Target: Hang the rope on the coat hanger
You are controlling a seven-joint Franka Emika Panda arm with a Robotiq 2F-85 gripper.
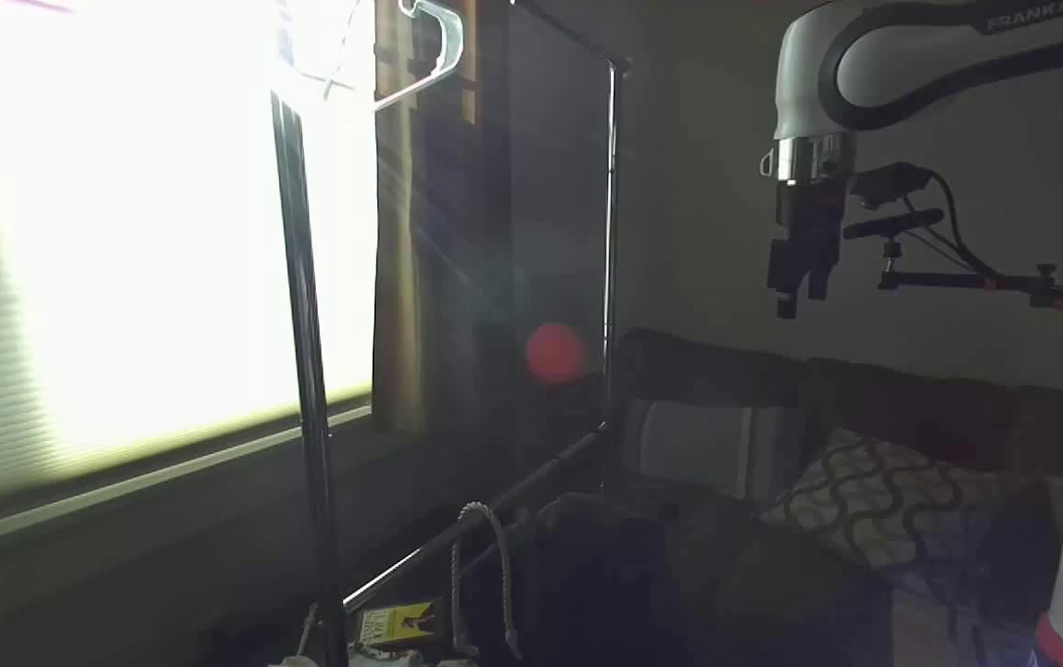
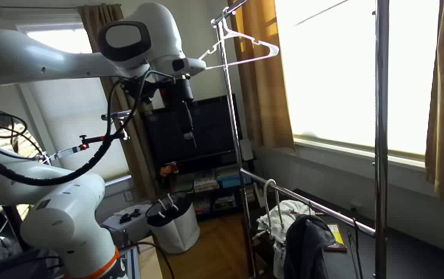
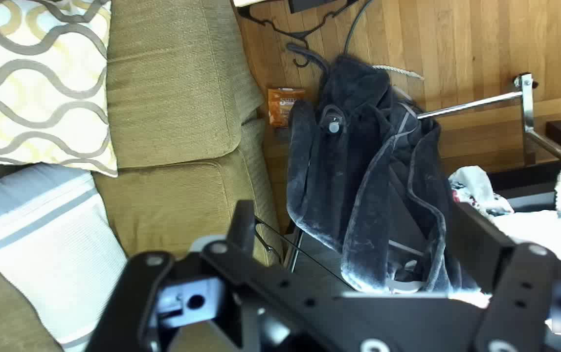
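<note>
The rope, a pale braided cord, is bent into a narrow arch at the rack's lower rail, its ends hanging down. It shows in both exterior views. In the wrist view a short piece of the rope shows near the rail at the right. The white coat hanger hangs from the rack's top bar in both exterior views; it is out of the wrist view. My gripper points down, apart from rope and hanger. In the wrist view its fingers are wide apart with nothing between them.
A chrome clothes rack stands by the window. A dark robe hangs on its lower rail beside white cloth. A sofa with pillows lies below. A fabric basket stands on the floor. Thin dark hangers lie around.
</note>
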